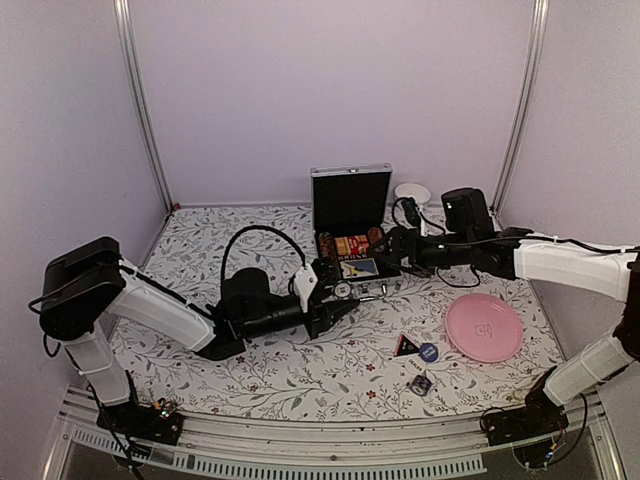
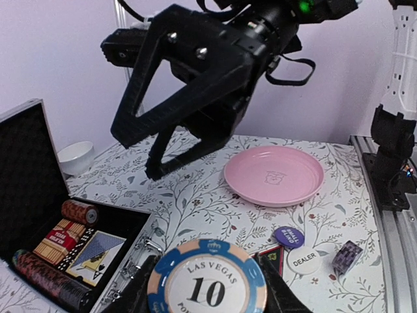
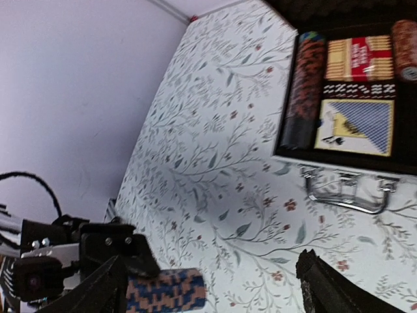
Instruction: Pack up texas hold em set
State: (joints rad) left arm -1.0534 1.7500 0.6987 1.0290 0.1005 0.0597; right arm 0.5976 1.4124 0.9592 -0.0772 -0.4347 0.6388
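Top external: high, behind the arms, looking down on the whole floral-patterned table (image 1: 300, 370). Left wrist: low, close, facing round pink plate (image 2: 273, 175). Right wrist: close, tilted. All views share open silver aluminium case (image 1: 350, 205).

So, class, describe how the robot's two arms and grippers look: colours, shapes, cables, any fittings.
Both the left arm and right arm have white shells with bulky black joint housings. The left gripper and right gripper are black; the right's fingers are hollow triangular frames with screws. A black cable loops above the left arm.
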